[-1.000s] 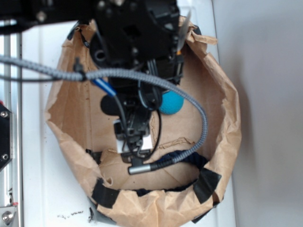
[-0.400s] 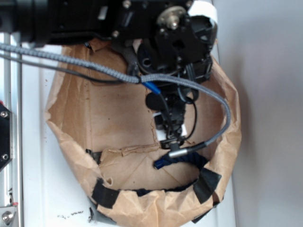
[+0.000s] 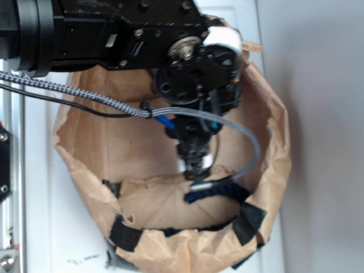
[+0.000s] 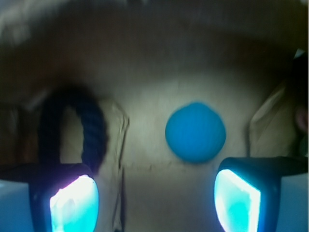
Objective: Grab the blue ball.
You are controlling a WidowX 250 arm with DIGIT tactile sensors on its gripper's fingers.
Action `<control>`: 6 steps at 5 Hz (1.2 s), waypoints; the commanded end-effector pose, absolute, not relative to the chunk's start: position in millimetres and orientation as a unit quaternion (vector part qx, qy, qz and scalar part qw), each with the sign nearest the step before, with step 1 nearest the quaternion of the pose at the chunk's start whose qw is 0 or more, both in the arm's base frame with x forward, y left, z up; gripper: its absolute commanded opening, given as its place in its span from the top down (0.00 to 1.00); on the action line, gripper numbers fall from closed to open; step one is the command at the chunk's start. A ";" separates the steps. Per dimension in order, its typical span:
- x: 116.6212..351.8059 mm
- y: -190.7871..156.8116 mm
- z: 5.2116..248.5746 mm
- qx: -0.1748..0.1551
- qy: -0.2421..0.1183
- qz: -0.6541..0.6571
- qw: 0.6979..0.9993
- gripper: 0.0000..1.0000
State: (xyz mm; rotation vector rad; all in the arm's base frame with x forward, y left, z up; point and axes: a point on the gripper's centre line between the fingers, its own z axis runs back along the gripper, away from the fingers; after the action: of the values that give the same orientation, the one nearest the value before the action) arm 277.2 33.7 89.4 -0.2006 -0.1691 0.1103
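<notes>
The blue ball lies on the brown paper floor of the bag, just ahead of my gripper and slightly right of its centre line. The jaws stand wide open with nothing between them, and the ball sits beyond the fingertips, apart from them. In the exterior view my gripper hangs down inside the paper bag, and the arm hides the ball there.
A dark navy rope handle loops up at the left of the wrist view and lies by the bag's near wall. The crumpled bag walls ring the gripper on all sides. Black tape patches mark the front rim.
The arm has swung to the right inside the bag. The ball showed beside the arm a second ago and is now covered by it in the exterior view.
</notes>
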 end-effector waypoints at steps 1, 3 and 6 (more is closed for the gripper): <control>274.3 61.9 79.9 -0.072 -0.114 0.043 0.990 0.00; 300.1 52.9 48.4 -0.047 -0.132 0.062 0.988 0.00; 301.6 28.7 13.1 -0.026 -0.167 0.048 0.984 1.00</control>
State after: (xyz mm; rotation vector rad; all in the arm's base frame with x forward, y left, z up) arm 304.6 35.1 16.1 -0.0444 -0.3560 0.1392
